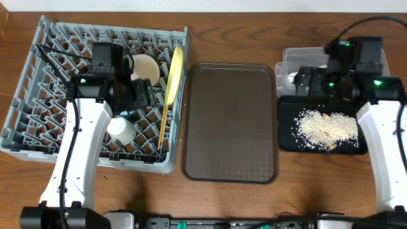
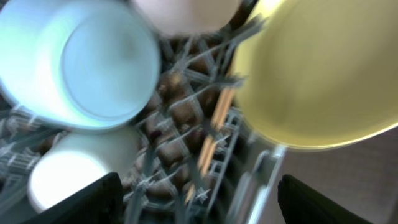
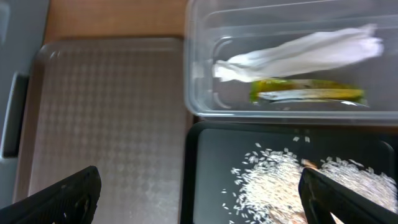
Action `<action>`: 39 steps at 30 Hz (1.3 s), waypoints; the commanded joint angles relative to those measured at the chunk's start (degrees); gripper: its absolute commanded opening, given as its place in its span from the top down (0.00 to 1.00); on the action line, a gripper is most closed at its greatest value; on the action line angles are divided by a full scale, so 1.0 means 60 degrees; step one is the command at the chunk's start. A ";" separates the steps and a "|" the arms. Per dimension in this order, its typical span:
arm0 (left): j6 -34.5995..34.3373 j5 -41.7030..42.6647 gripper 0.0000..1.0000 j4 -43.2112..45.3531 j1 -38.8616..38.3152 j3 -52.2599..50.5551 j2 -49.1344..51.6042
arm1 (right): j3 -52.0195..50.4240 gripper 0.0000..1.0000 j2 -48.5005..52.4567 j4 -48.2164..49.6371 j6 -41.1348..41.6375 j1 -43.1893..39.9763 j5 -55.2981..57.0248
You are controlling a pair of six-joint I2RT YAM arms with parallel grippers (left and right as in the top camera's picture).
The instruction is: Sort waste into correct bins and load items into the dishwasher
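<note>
The grey dish rack at the left holds the yellow plate upright on its right side, the chopsticks, a cream cup and a white bowl. My left gripper is open and empty over the rack, beside the light blue bowl; the plate, the white bowl and the chopsticks show there too. The clear tub holds the white napkin and green-and-yellow wrapper. The black tray holds food scraps. My right gripper is open and empty above the black tray's left edge.
The brown serving tray lies bare in the middle, between the rack and the bins. The black tray with its scraps sits in front of the clear tub at the right.
</note>
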 commanded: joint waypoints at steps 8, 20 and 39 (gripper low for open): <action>0.0426 -0.0721 0.18 -0.2135 0.0000 -0.0226 -0.0605 | -0.0146 0.01 -0.0117 -0.1461 -0.0375 0.0047 0.0237; 0.1348 -0.0357 0.17 0.0798 -0.0157 -0.4564 -0.8153 | -0.4459 0.01 -0.6102 0.1217 -0.0419 0.0073 0.0951; 0.1351 -0.0361 0.17 0.0419 -0.0157 -0.4998 -1.1293 | -0.4903 0.01 -0.7453 -0.1759 -0.0419 0.0073 0.1239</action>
